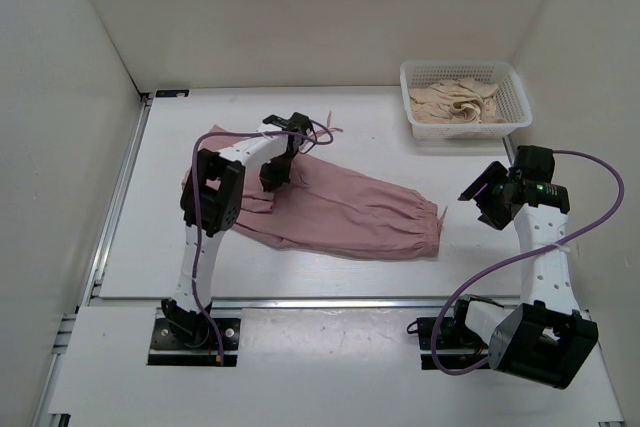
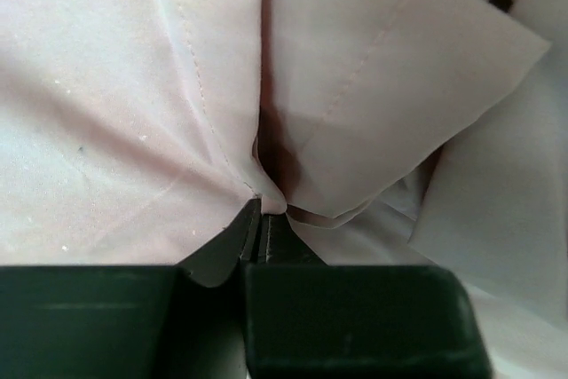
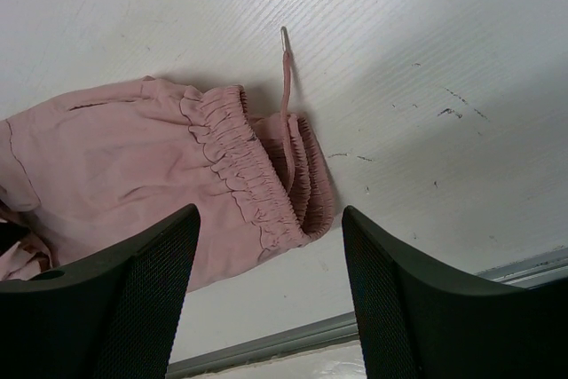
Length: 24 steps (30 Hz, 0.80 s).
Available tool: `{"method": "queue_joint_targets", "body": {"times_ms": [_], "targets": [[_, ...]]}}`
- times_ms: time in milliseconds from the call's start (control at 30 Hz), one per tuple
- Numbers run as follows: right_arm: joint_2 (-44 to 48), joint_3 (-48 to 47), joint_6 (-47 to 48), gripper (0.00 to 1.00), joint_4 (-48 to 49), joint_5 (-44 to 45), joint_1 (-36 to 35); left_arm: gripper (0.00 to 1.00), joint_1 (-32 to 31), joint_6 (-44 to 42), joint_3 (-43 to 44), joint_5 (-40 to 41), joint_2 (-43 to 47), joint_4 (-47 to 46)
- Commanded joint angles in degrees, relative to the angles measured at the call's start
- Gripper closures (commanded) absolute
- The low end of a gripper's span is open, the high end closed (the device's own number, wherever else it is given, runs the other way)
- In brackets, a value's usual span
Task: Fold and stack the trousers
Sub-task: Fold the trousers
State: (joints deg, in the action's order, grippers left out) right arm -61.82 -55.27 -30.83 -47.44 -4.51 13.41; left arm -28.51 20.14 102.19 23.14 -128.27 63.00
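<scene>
The dusty-pink trousers (image 1: 350, 212) lie spread across the middle of the table, legs to the left and gathered waistband (image 3: 253, 170) to the right. A drawstring (image 3: 284, 68) trails from the waistband onto the table. My left gripper (image 1: 272, 182) is down on the leg end of the trousers. In the left wrist view, my left gripper (image 2: 262, 210) is shut, pinching a fold of the pink fabric (image 2: 373, 86). My right gripper (image 1: 478, 197) hovers to the right of the waistband. In the right wrist view it (image 3: 271, 213) is open, with nothing between its fingers.
A white plastic basket (image 1: 460, 65) at the back right holds a crumpled cream garment (image 1: 458, 102). White walls close in the table on the left, back and right. A metal rail (image 1: 330, 300) runs along the near edge.
</scene>
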Motion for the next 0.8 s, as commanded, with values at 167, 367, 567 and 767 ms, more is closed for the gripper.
{"method": "queue_joint_targets", "body": {"times_ms": [167,367,567,767], "targets": [[1.09,0.25,1.21,0.30,1.03,-1.19,-0.31,0.90,3.55,-4.66,3.89,-5.46,12.33,1.33],[1.09,0.25,1.21,0.30,1.03,-1.20,-0.31,0.90,3.55,-6.52,7.05,-9.33,19.54,3.61],[1.09,0.25,1.21,0.30,1.56,-1.73,-0.31,0.90,1.01,-5.90,7.06,-13.20,22.26,4.85],[1.62,0.25,1.21,0.28,1.56,-1.73,-0.31,0.90,-0.93,-2.83,1.45,-17.41,24.64,2.75]]}}
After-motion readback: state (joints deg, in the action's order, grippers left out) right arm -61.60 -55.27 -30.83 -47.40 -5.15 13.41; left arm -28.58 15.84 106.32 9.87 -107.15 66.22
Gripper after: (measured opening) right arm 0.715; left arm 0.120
